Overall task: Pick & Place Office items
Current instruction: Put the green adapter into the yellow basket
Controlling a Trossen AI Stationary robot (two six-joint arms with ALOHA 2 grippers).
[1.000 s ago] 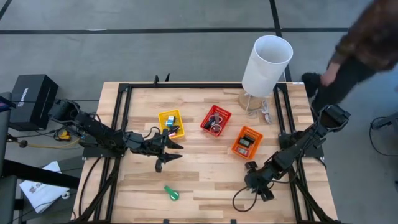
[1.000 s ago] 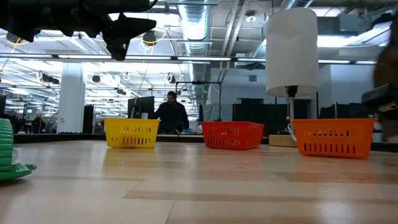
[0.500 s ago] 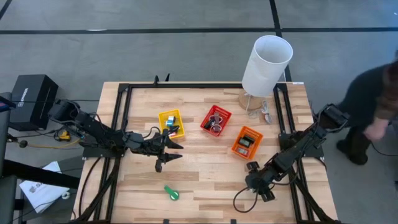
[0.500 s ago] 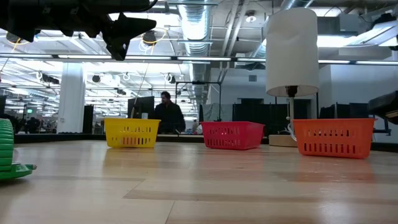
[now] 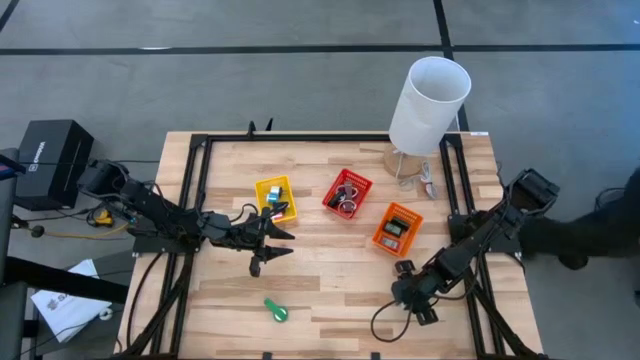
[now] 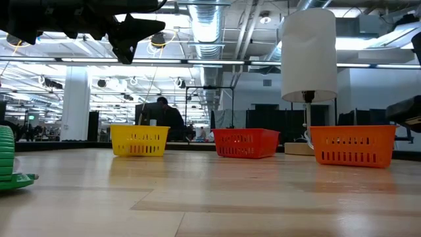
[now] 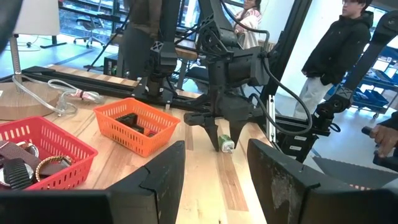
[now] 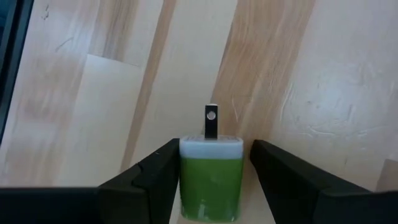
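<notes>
A green plug with a white end and a metal prong [image 8: 211, 177] lies on the wood between the fingers of my right gripper [image 5: 403, 288], which points down at the table's near right part and is open. The left wrist view shows that gripper [image 7: 225, 142] with the plug [image 7: 227, 146] at its tips. My left gripper [image 5: 268, 245] hovers open above the table, just near of the yellow bin [image 5: 275, 198]. A second green item [image 5: 275, 311] lies near the table's near edge. The red bin [image 5: 346, 193] and orange bin [image 5: 397, 228] hold small items. My right gripper comes from above, pointing down, with its fingers along the plug's long sides. One finger [image 8: 163, 174] lies against the plug's green side [image 8: 184, 180]. A thin strip of wood shows between the other finger [image 8: 273, 177] and the plug. The plug rests on the table.
A tall white cylinder [image 5: 430, 105] stands at the table's far right on a wooden base with a cord beside it. Black rails [image 5: 195, 200] run along the left and right sides. People stand beyond the table [image 7: 339, 56], and one is beside its right edge [image 5: 590, 240].
My right gripper has come down slightly; my left gripper has not moved. The person beside the table's right edge has walked from its far corner toward its near side.
</notes>
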